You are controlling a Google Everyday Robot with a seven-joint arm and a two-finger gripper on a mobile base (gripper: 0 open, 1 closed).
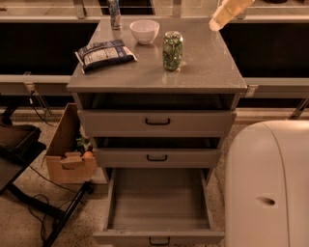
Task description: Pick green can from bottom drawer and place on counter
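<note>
The green can stands upright on the counter, right of the white bowl. My gripper is raised above the counter's back right corner, apart from the can and to its upper right; nothing is in it. The bottom drawer is pulled fully out at the foot of the cabinet, its grey floor bare.
A white bowl, a dark snack bag and a slim blue-white can are on the counter. The two upper drawers are partly open. A cardboard box sits left of the cabinet. My white base fills the lower right.
</note>
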